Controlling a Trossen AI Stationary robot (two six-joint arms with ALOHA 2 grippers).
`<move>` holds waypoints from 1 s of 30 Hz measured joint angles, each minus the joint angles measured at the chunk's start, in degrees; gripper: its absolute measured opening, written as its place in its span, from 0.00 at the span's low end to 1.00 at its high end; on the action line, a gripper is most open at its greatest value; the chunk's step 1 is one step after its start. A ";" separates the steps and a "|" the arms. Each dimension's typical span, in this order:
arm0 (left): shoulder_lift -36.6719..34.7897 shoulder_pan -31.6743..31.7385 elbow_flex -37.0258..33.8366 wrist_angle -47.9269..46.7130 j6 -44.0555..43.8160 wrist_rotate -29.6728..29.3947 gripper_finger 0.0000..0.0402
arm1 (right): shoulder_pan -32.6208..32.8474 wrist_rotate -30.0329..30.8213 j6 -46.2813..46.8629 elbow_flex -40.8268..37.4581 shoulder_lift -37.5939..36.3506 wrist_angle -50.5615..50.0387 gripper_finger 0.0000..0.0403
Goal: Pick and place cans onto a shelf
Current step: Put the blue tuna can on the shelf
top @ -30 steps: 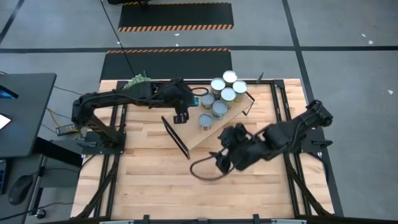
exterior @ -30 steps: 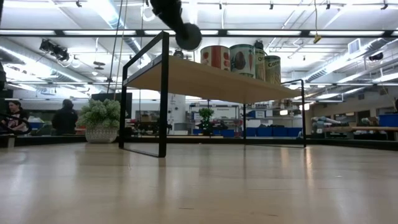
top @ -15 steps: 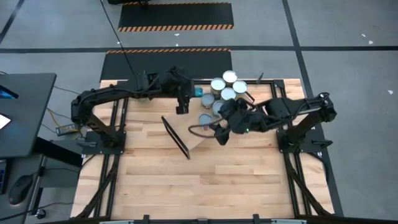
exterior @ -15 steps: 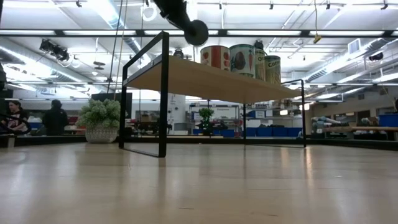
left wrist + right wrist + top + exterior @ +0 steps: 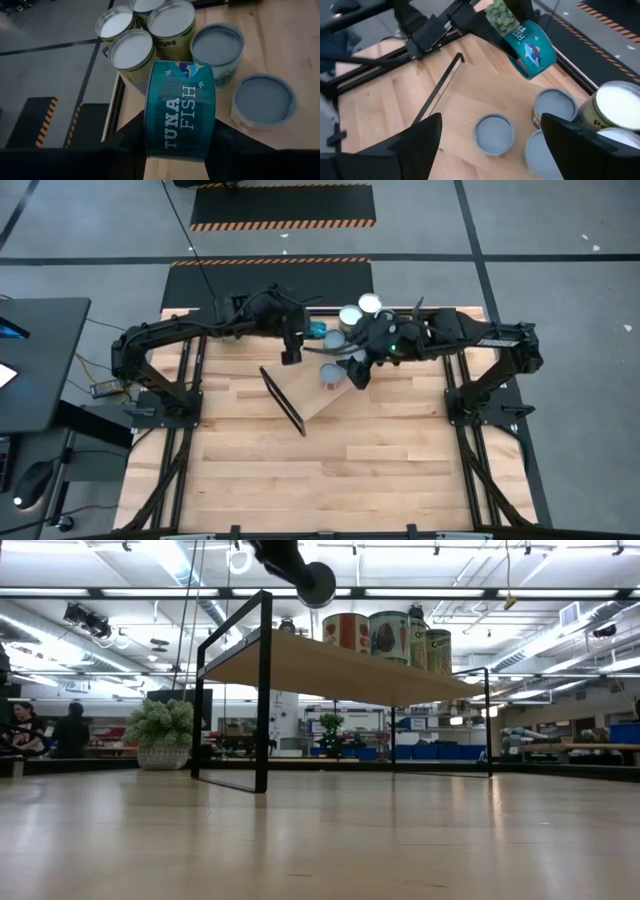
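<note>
My left gripper is shut on a teal tuna can and holds it above the far part of the shelf, a light wood board with black end frames. Several cans with white tops and grey-blue tops stand upright on the board just beyond it. My right gripper is open and empty, over the board's middle, with grey-topped cans below it. In the low view, four cans show on the shelf top. My left gripper pinches the tuna can between its two fingers, one on each flat end. The can is on edge, its labelled wall toward the wrist camera. It is lifted clear above the shelf board, as the right wrist view also shows.
A spiky green plant ball stands at the table's far left, behind the left arm. The shelf lies slantwise on the wooden tabletop, its near black end frame toward the middle. A person shows in the room beyond.
My right gripper has gone from the table's middle toward the far edge and now hangs over the shelf board beside the cans. My left gripper has shifted slightly toward the far edge with the tuna can, which stays lifted.
</note>
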 joint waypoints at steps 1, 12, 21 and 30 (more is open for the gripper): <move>0.00 -0.08 0.00 0.13 -0.73 0.01 0.37 | -0.57 -1.19 -0.97 0.00 -0.25 -0.11 0.86; -5.31 -5.93 -14.66 8.61 -10.41 -8.21 0.37 | -1.60 -4.25 -6.67 0.00 -5.98 -4.97 0.86; -6.23 -10.76 -19.28 7.56 -0.21 -21.80 0.37 | -0.61 -4.42 -6.70 0.00 -7.97 -6.11 0.86; -5.75 -10.27 -20.63 8.34 12.93 -20.09 0.39 | 2.20 -3.30 -6.21 0.00 -7.10 -5.10 0.86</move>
